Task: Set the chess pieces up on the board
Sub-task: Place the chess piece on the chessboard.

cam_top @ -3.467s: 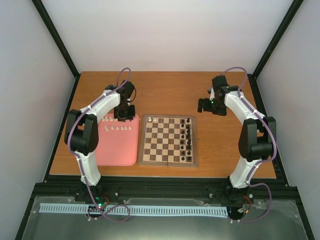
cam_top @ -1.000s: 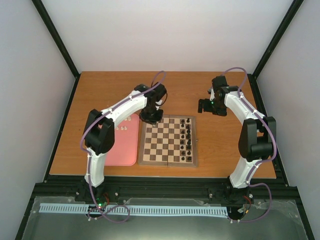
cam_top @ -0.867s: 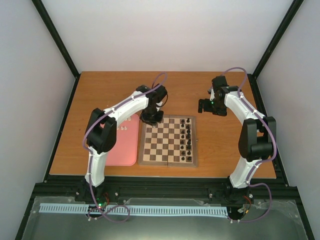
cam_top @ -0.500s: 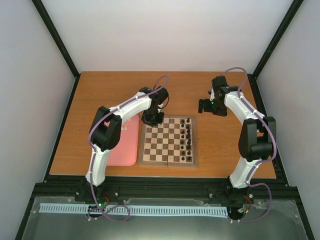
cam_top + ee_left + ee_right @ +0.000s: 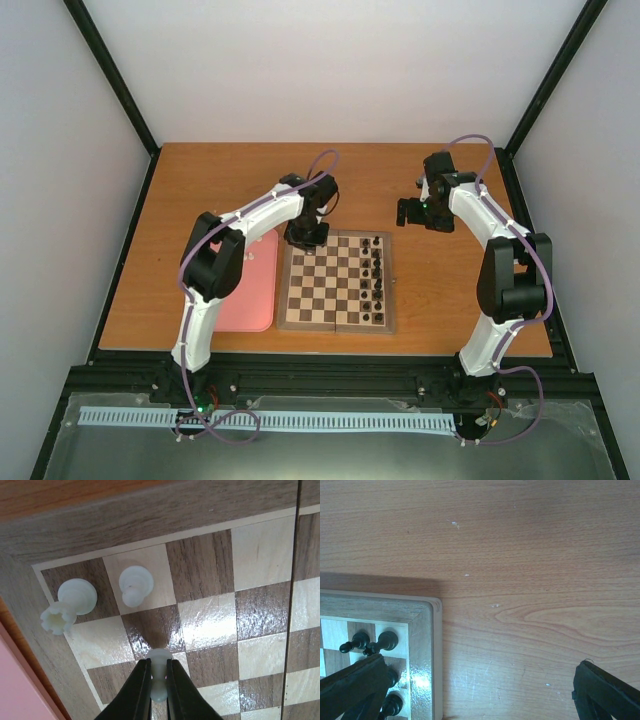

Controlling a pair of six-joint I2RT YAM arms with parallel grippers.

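Observation:
The board [image 5: 336, 327] lies mid-table. My left gripper [image 5: 306, 235] hangs over its far-left corner, shut on a small white chess piece [image 5: 159, 676] held upright between the fingertips, just above the squares. In the left wrist view two white chess pieces stand on the board's [image 5: 150, 515] edge row: a rook [image 5: 70, 605] in the corner square and a rounder piece [image 5: 135, 585] beside it. My right gripper [image 5: 412, 212] hovers over bare table beyond the board's far-right corner, open and holding nothing; its fingers [image 5: 350, 685] sit wide apart.
A pink tray [image 5: 250, 295] lies left of the board, partly under the left arm. Black pieces [image 5: 377, 272] fill the board's two right columns, and a few of them [image 5: 380, 642] show in the right wrist view next to the board's corner [image 5: 422, 630].
The left arm has swung from over the pink tray to the board's far-left corner, carrying a white piece. Over the last second it only settled slightly. The right arm has not moved.

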